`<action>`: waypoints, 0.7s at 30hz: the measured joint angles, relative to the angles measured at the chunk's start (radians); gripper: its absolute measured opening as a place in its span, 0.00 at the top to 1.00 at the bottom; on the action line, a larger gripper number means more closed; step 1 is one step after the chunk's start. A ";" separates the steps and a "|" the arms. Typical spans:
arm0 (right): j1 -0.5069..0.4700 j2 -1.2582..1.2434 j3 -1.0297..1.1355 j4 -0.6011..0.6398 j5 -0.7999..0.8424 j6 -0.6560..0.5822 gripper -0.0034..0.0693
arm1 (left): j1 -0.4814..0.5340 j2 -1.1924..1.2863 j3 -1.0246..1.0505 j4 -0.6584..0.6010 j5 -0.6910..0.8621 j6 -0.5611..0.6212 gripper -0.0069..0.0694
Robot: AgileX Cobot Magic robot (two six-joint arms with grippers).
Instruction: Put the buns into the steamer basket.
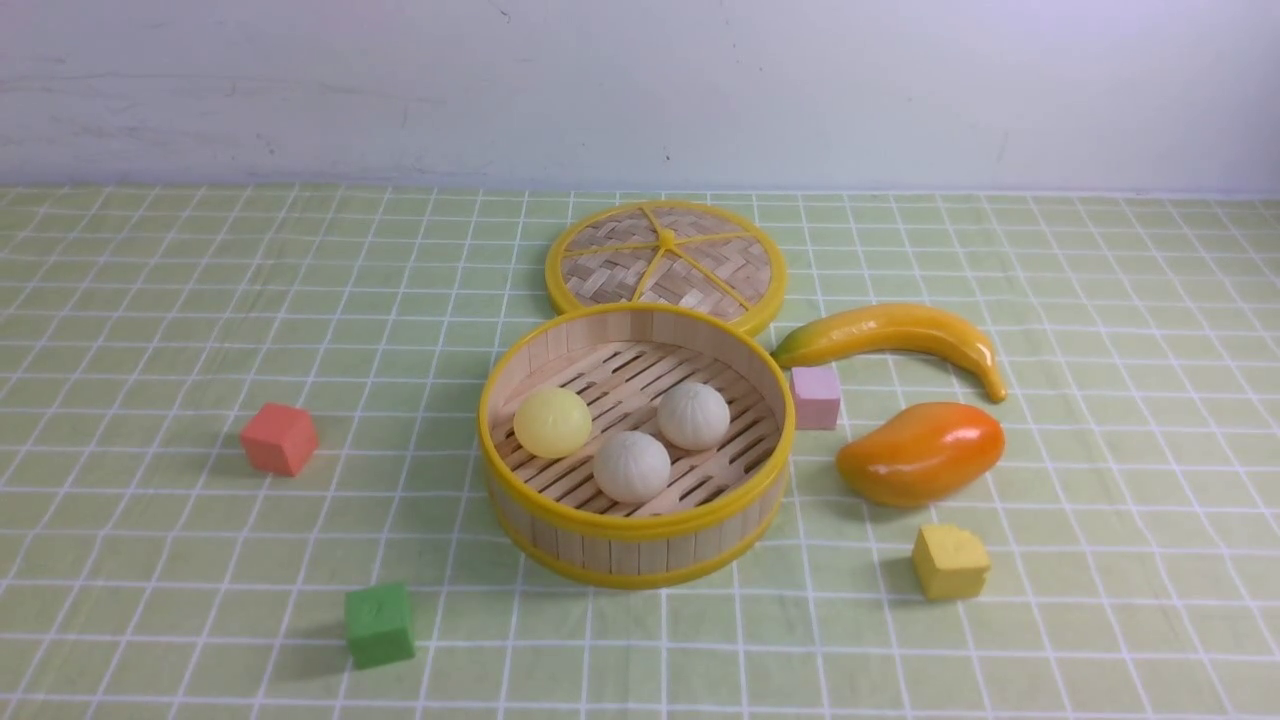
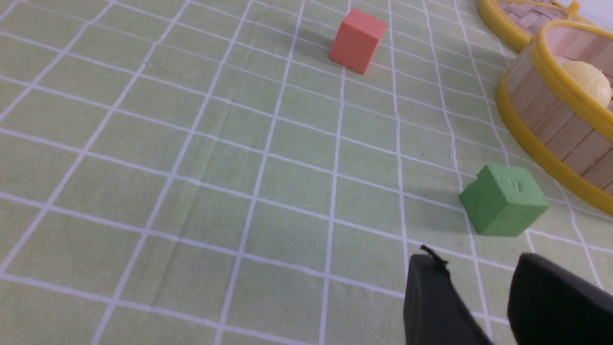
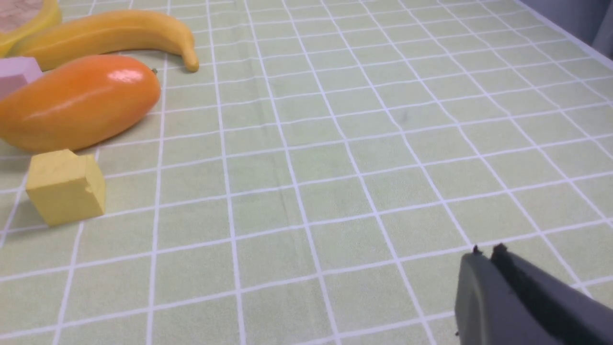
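Left gripper (image 2: 479, 268) hovers low over the checked green cloth (image 1: 200, 560), jaws parted and empty; right gripper (image 3: 486, 254) hovers closed. Three round buns (image 1: 632, 466), one pale yellow, two off-white, sit inside the round bamboo steamer basket (image 1: 640, 545).

L claw (image 2: 479, 273): two matte black fingers showing, rounded tips, w/ small frayed bit. R claw (image 3: 486, 251): dark grey fingers showing, tiny nubs on tips.

Green checked cloth (image 1: 150, 560), yellow-rimmed steamer basket (image 1: 640, 555), pale yellow bun (image 1: 552, 422), orange mango (image 1: 920, 453)
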State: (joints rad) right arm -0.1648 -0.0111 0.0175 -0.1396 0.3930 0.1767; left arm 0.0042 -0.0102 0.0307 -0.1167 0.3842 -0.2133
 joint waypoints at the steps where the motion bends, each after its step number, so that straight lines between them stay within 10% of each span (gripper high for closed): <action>1: 0.000 0.000 0.000 0.000 0.000 0.000 0.92 | 0.000 0.000 0.000 0.000 0.000 0.000 0.60; 21: 0.000 0.000 0.000 0.000 0.000 0.000 0.90 | 0.000 0.000 0.000 0.000 0.000 0.000 0.60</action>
State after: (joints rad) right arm -0.1648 -0.0111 0.0175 -0.1396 0.3930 0.1767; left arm 0.0042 -0.0102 0.0307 -0.1167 0.3842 -0.2133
